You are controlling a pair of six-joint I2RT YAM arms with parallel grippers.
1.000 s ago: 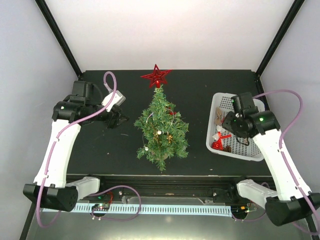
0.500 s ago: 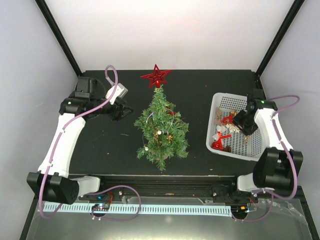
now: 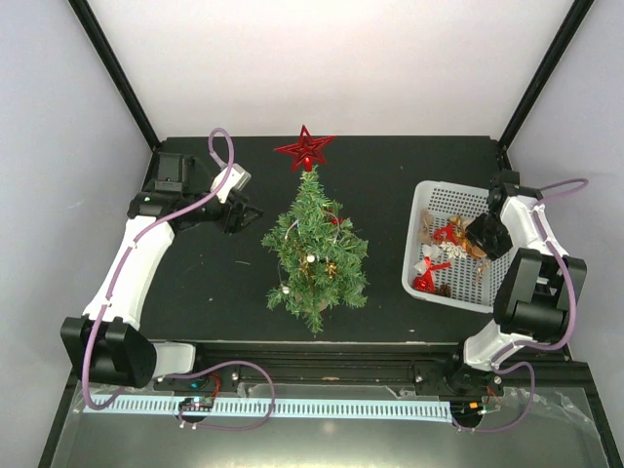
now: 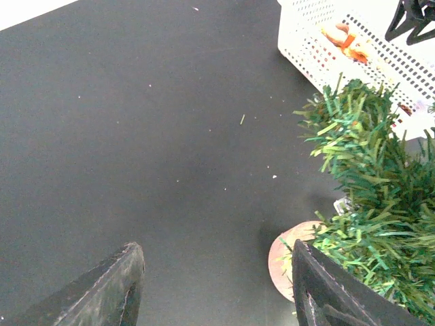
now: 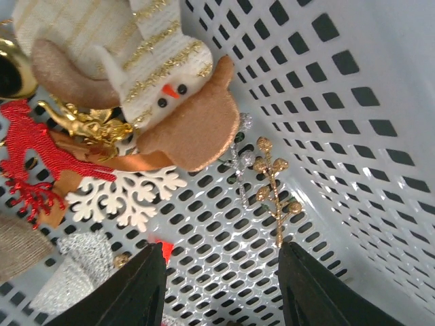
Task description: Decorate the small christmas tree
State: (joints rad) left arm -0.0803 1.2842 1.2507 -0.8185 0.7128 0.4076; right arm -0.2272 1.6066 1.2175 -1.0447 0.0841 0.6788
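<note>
Step in hand, as I judge it, is picking the next ornament from the basket, while the tree waits for it.

Left of the tree (image 3: pixel 317 249), near its upper half, the left end effector (image 4: pixel 216 248) hovers over the bare tabletop (image 3: pixel 214 283). Its jaws stand well apart and hold nothing. The tree stands upright in the middle of the tabletop, with a red star (image 3: pixel 306 149) on its top and some small ornaments already in the branches.

Right of the tree, well apart from it, sits the basket (image 3: pixel 421 200). The right end effector (image 5: pixel 219 251) is lowered inside it, jaws apart, with only the basket floor between them and no ornament gripped. Just ahead of the fingers lie a white snowflake (image 5: pixel 129 197) and a gold sprig (image 5: pixel 272 176); a snowman (image 5: pixel 170 81) lies a little further in.

The next move probably calls for choosing one piece, lowering onto it and closing so that only this piece comes up, because the ornaments overlap each other. A thin, flat piece like the snowflake may be hard to pinch from the floor.

From above, the right arm covers part of the basket. The left wrist view cuts off most of the tree, and I cannot tell what the small ornaments in the branches are.
</note>
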